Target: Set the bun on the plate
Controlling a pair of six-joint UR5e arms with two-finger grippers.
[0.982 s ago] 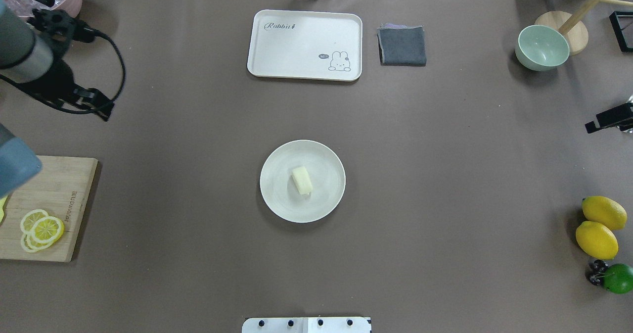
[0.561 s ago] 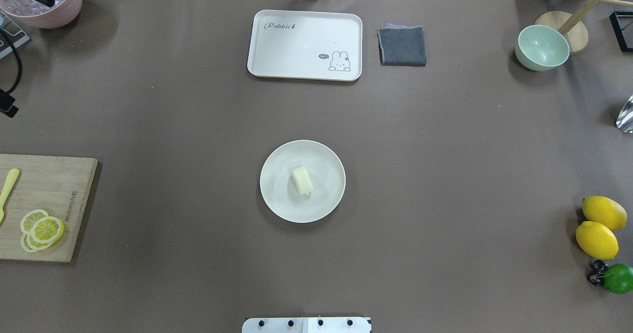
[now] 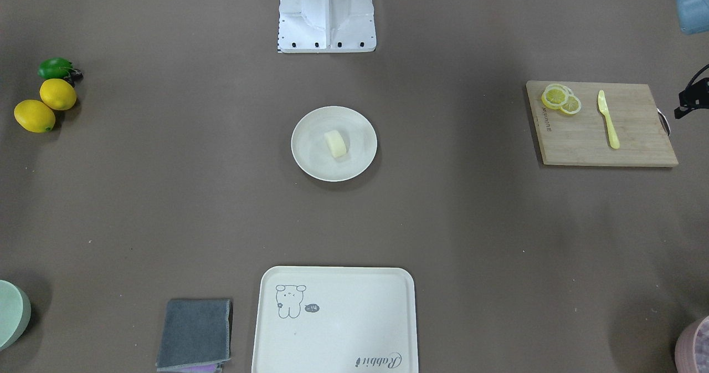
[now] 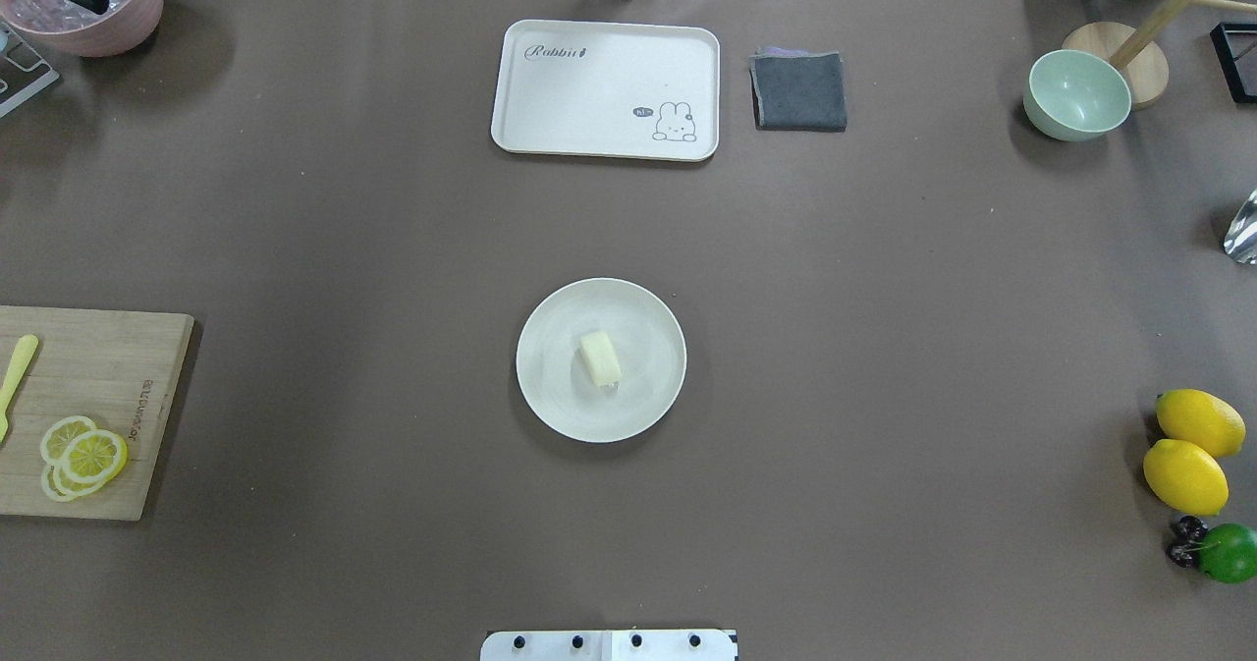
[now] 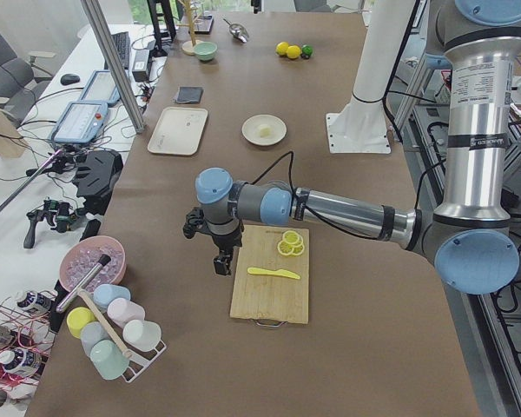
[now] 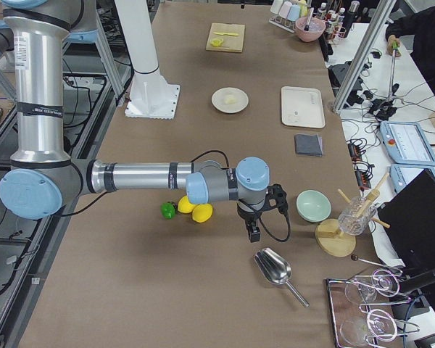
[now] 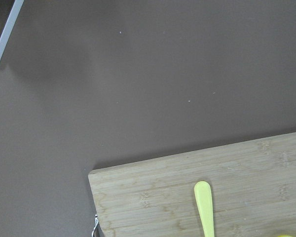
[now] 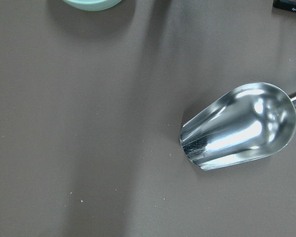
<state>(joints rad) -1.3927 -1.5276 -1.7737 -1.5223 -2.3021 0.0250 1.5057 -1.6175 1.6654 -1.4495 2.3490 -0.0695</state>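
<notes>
The bun (image 4: 599,358) lies on the plate (image 4: 550,401), near its middle and inside the raised rim. The plate sits mid-table. From my seat I see brown table (image 4: 884,298) all round it, and everything else keeps to the edges. The tray (image 4: 589,91) and grey cloth (image 4: 798,91) are at the far edge, and the green bowl (image 4: 1076,96) is toward the far right corner. The lemons (image 4: 1188,450) are at the right edge, and the cutting board (image 4: 118,366) with its lemon slices (image 4: 83,455) at the left edge. My left gripper (image 5: 221,261) hangs just beside the board's edge (only the side view catches it), its jaws wide open. The right gripper (image 6: 252,233) hangs near the bowl and a metal scoop (image 8: 239,126), well apart from the plate. Its jaws are wide open too.
</notes>
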